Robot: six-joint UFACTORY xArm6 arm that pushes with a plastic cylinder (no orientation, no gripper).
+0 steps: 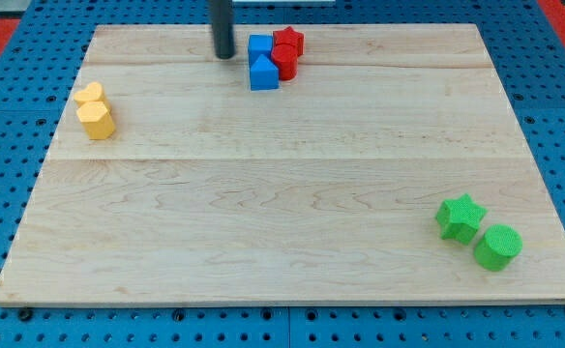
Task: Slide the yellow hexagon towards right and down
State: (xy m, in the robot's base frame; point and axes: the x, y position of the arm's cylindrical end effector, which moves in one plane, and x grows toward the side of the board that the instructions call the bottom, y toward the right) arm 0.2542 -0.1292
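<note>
The yellow hexagon (97, 120) sits near the board's left edge, touching a second yellow block (89, 94) of rounded shape just above it. My tip (224, 55) is at the view's top, well to the right of and above the yellow blocks, and just left of a blue cube (259, 46). The tip touches no block.
A blue triangle (263, 73), a red star (287, 41) and a red cylinder (284, 64) cluster with the blue cube at the top centre. A green star (460, 217) and a green cylinder (498, 246) sit at the bottom right. The wooden board (292, 193) lies on a blue pegboard.
</note>
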